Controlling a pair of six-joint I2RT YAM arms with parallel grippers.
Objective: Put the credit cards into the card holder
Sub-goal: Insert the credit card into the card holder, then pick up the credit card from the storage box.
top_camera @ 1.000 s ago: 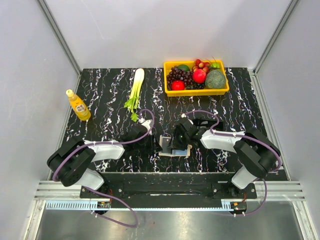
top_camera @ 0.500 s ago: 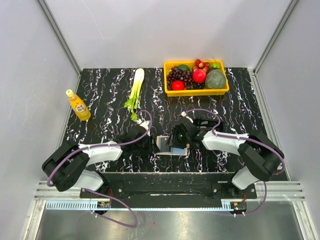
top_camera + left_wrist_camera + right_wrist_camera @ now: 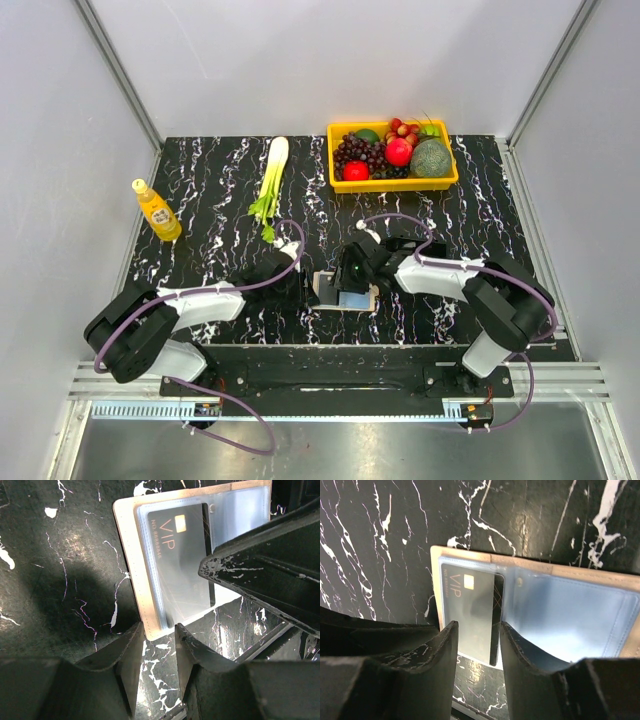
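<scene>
The card holder (image 3: 350, 299) lies open on the black marble table between my two grippers. Its rim is beige (image 3: 127, 555) and its right panel is light blue (image 3: 570, 615). A dark grey credit card marked VIP (image 3: 180, 565) sits under the clear sleeve of the left panel (image 3: 470, 615), with its near end inside the holder's edge. My left gripper (image 3: 306, 287) is open, and the holder's near corner lies between its fingertips (image 3: 159, 630). My right gripper (image 3: 352, 272) hangs open over the card (image 3: 477, 626), one finger on each side.
A yellow basket (image 3: 393, 185) of fruit stands at the back right. A bunch of celery lies at the back centre. A yellow bottle (image 3: 157, 212) stands at the left. The table's front edge runs just in front of the holder.
My right gripper has shifted slightly left over the holder and its jaws have widened a little. The left arm has settled lower at the holder's left edge.
</scene>
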